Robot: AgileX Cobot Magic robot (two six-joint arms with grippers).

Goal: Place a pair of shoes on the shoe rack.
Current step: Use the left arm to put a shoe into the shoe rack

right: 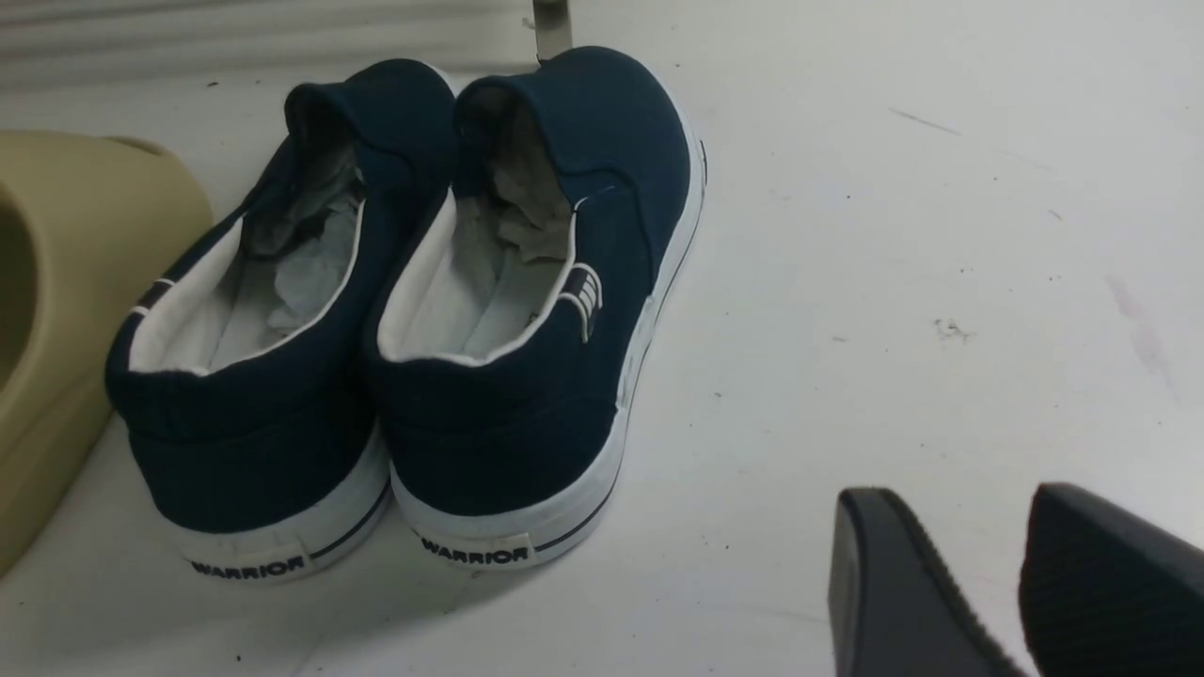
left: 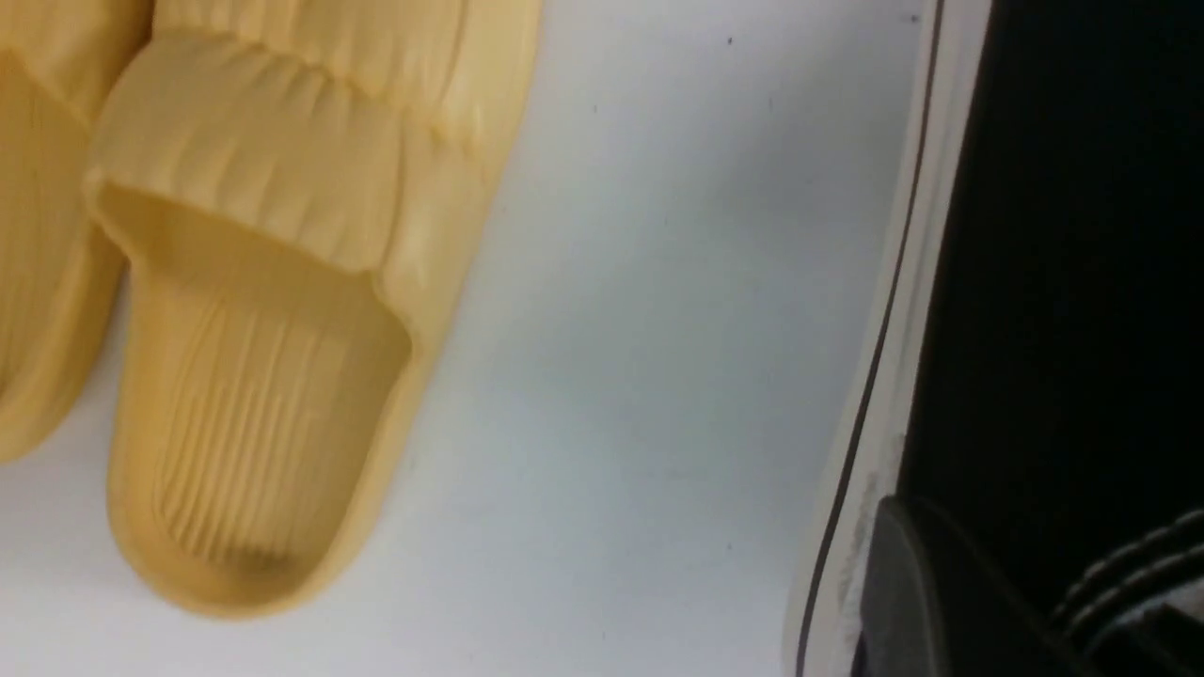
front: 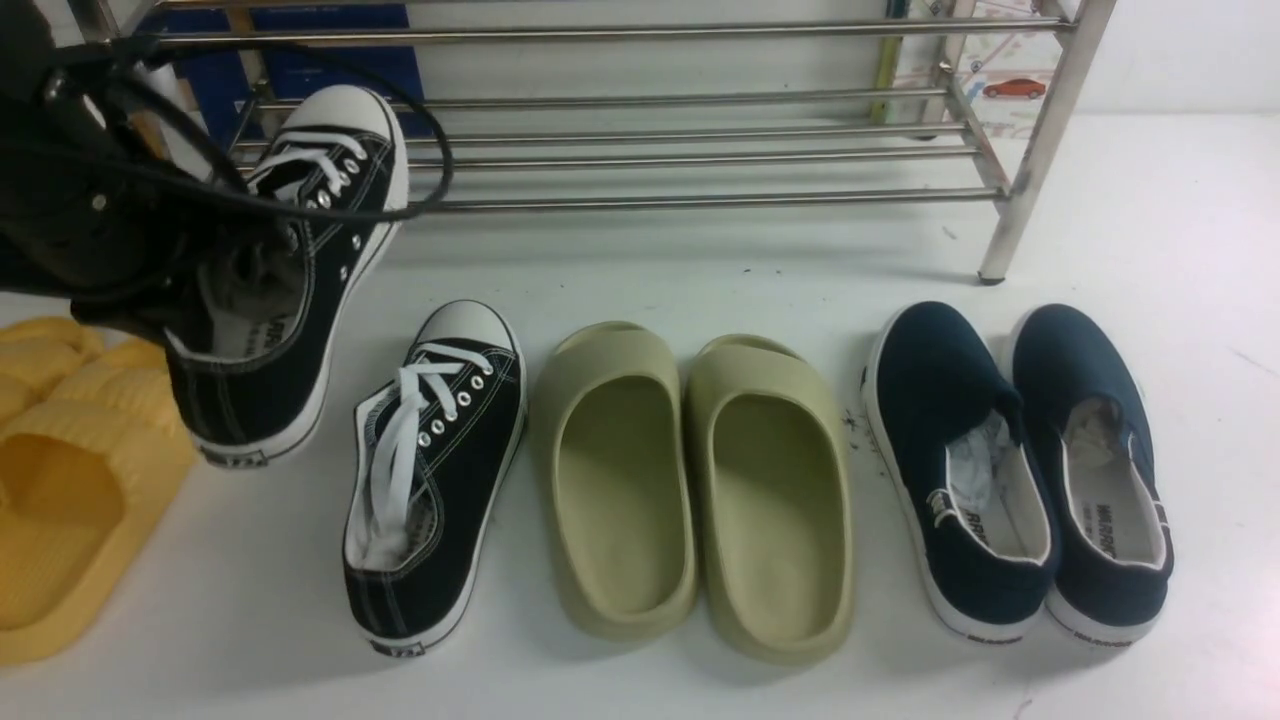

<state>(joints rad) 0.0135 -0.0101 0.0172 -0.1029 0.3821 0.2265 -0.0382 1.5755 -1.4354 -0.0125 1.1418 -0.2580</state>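
Front view: the left gripper [front: 215, 295] is clamped on one black sneaker [front: 270, 390], held in the air with its toe at the shoe rack [front: 700, 200]. Its mate [front: 440, 470] sits on the floor [front: 700, 285]. Left wrist view: a finger [left: 903, 583] presses the sneaker's side. Right wrist view: the right gripper [right: 959, 512] hangs empty, jaws apart. The next move is likely setting the sneaker level on the rack.

1 forward front view, 2 close wrist views
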